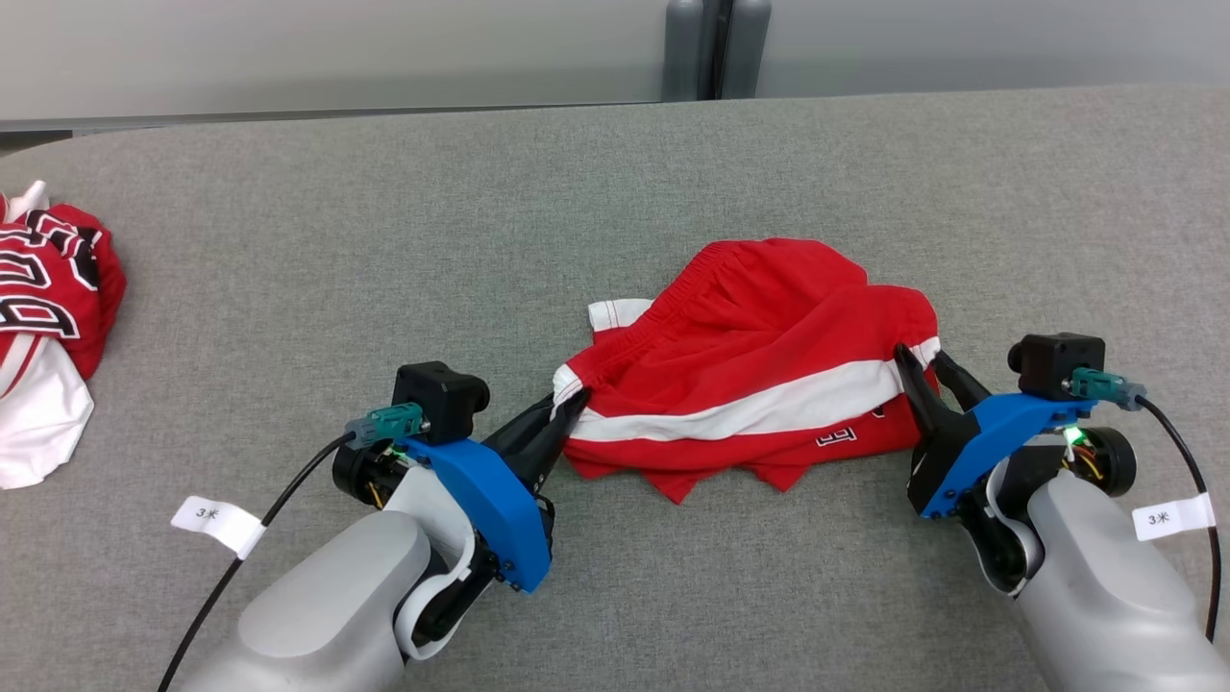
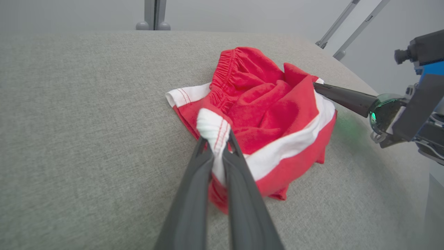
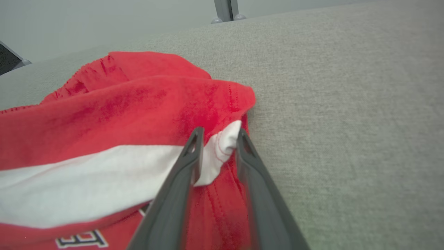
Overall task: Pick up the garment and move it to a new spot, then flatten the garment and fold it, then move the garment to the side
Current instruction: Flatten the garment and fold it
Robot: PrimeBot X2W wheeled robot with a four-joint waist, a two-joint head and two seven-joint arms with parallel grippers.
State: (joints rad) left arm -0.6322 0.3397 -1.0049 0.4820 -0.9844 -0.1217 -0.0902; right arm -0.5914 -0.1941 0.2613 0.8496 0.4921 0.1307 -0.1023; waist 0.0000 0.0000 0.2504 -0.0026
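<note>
red shorts [image 1: 750, 356] bunched mid counter [image 1: 384, 221]. left hand [image 1: 567, 408] clamped tight on white hem corner. right hand [image 1: 924, 363] part open, fingers astride opposite white corner, not pinched. seat cloth deep, clamp fully, then lift both level, spread gently.
</note>
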